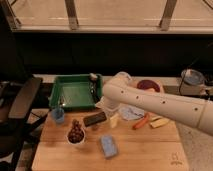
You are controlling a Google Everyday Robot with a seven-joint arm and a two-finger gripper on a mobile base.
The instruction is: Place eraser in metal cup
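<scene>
The eraser, a flat dark block, is near the middle of the wooden table, in front of the green tray. My gripper hangs at the end of the white arm, right at the eraser's right end and well above it; it is open and does not grip the block. A small pale shiny object stands at the tray's back right corner and may be the metal cup, but I cannot be sure. The arm hides the table behind it.
A green tray fills the back left. On the table are a small blue cup, a white cup with brown contents, a light blue pad, an orange carrot, a pale yellow block and a red bowl. A chair stands at the left.
</scene>
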